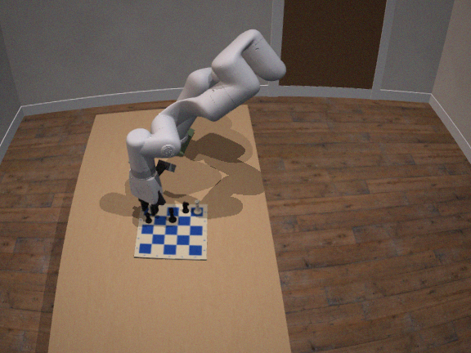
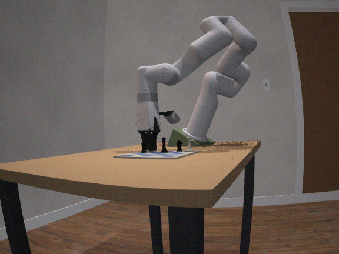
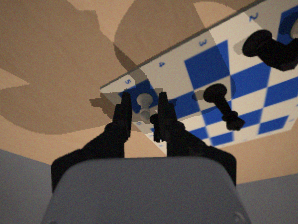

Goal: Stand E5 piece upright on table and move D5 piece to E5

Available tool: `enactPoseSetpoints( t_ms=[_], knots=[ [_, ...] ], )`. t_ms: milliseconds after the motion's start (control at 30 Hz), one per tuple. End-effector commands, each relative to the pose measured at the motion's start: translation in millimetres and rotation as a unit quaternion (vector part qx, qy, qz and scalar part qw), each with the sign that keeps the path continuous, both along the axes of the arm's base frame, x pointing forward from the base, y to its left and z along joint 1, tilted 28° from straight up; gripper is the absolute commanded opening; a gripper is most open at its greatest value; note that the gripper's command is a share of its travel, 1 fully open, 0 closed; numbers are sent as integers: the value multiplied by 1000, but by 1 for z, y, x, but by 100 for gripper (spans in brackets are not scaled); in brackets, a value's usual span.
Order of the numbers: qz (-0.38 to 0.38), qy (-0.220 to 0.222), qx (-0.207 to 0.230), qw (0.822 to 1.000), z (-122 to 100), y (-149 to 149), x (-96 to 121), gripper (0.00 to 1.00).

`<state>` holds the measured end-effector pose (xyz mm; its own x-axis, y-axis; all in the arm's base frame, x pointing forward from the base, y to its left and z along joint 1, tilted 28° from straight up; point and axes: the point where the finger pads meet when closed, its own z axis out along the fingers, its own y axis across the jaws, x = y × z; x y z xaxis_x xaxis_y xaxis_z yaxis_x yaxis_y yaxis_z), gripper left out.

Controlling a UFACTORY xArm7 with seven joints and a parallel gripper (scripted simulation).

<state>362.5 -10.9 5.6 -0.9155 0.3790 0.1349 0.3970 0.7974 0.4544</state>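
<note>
A pale piece (image 3: 144, 111) sits on the blue corner square by the digit 5 of the blue-and-cream board (image 1: 169, 252) (image 2: 153, 156) (image 3: 240, 75); it stands upright. My gripper (image 1: 149, 212) (image 2: 148, 146) (image 3: 144, 101) is down at that corner, fingers half-open on either side of the pale piece, with small gaps showing on both sides. A small black piece (image 1: 148, 219) stands on the adjacent square, just in front of the fingers. The top and exterior views do not show the pale piece; the fingers hide it.
A taller black piece (image 1: 172, 215) (image 2: 163, 145) (image 3: 223, 102), another black piece (image 1: 186, 207) (image 2: 179, 145) (image 3: 269, 48) and a white piece (image 1: 198, 208) (image 2: 189, 146) stand along the board's far rows. The arm's green base wedge (image 2: 178, 136) sits behind the board.
</note>
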Motion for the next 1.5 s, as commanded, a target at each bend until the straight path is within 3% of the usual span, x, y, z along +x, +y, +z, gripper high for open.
enactPoseSetpoints(
  t_ms=[0,1067,1100,1467],
  knots=[
    [-1,-1,0,1000,0,-1,1,34],
    [-1,-1,0,1000,0,-1,1,34],
    [-1,-1,0,1000,0,-1,1,0],
    [-1,-1,0,1000,0,-1,1,0]
  ],
)
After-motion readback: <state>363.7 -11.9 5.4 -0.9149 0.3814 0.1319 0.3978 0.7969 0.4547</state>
